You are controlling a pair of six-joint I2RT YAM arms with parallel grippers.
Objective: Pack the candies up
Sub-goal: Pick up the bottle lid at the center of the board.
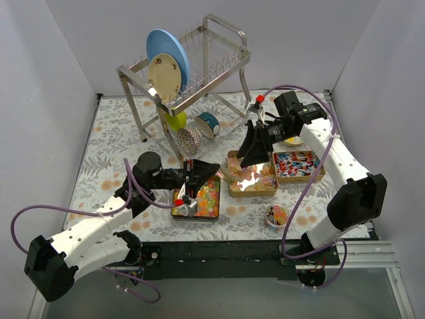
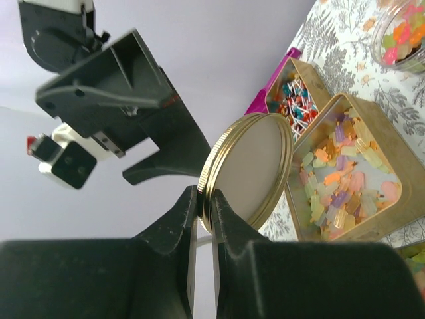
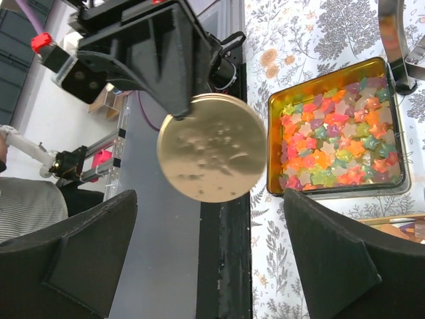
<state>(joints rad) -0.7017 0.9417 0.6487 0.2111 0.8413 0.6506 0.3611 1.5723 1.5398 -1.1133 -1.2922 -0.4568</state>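
Many candies (image 1: 264,176) in tray (image 1: 252,193), beneath right end effector (image 1: 255,161), jaws spread

From where I stand, nothing can be read: no word, number, brand mark or sign shows legibly on anything in view. The wrapped candies (image 1: 297,165) in the right-hand tin (image 1: 323,174) are too small for any print on their wrappers to be made out.
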